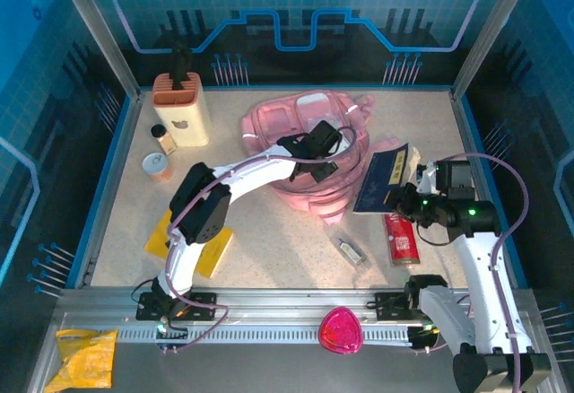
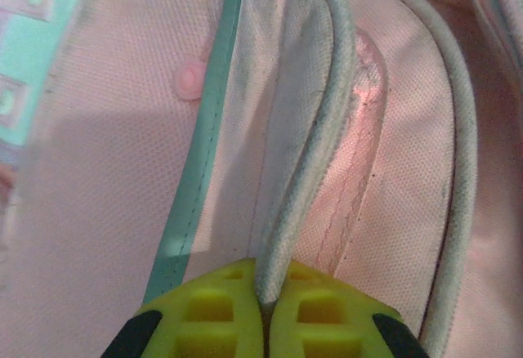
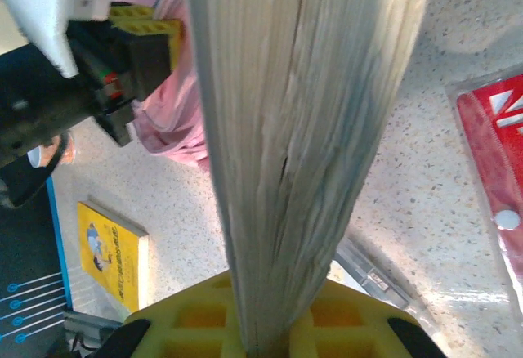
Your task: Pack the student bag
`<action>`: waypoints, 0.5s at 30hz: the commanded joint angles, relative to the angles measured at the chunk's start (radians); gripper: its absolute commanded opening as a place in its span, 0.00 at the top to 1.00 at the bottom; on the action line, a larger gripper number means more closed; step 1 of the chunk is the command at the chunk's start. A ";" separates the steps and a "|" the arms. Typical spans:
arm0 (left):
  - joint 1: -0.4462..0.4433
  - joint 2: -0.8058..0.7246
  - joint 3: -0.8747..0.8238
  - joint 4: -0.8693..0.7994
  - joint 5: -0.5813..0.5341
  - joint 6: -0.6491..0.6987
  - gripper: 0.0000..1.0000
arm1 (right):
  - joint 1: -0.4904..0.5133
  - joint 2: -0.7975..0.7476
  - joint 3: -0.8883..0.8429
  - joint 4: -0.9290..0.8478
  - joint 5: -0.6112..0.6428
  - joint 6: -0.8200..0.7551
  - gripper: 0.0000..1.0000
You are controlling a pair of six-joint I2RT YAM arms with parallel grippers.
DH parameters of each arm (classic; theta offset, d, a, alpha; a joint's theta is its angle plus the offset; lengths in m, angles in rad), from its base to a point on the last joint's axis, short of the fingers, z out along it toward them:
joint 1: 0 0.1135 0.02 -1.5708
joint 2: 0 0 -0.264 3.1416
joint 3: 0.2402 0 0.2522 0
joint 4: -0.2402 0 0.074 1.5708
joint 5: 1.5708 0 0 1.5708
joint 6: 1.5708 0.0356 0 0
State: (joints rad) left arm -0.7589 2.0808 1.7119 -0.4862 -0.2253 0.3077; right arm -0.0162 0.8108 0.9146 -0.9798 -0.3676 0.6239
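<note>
The student bag (image 1: 266, 129) lies toward the back middle of the tabletop (image 1: 269, 245), its mouth turned to the right arm. The left end effector (image 1: 316, 149) is closed tight on the bag's pale piped rim (image 2: 323, 129); the wrist view shows the 2 yellow fingers (image 2: 221, 309) pinched together over that cord, with pink fabric (image 2: 106, 211) spreading away on both sides. The right end effector (image 3: 260, 337) is clamped on a thick dark-covered book (image 1: 384, 182), held off the tabletop just right of the bag, page edges (image 3: 302, 129) facing its camera. The step in hand looks like feeding the book into the opening. To do it well, the left arm should lift the rim up and back so the mouth gapes wide, without tugging the soft bag along. The right arm should lead with 1 narrow edge, angle it under the raised rim, and pass above the red packet (image 1: 403, 239) below it.
</note>
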 commanded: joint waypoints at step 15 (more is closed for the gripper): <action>0.143 -0.289 0.109 -0.099 0.184 0.054 1.00 | 0.215 0.088 -0.091 0.288 -0.158 0.137 1.00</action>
State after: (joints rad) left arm -0.6296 1.8614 1.7611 -0.6071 -0.1265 0.3508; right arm 0.1150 0.8867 0.8532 -0.8860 -0.4728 0.6712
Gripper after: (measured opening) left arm 0.059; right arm 0.130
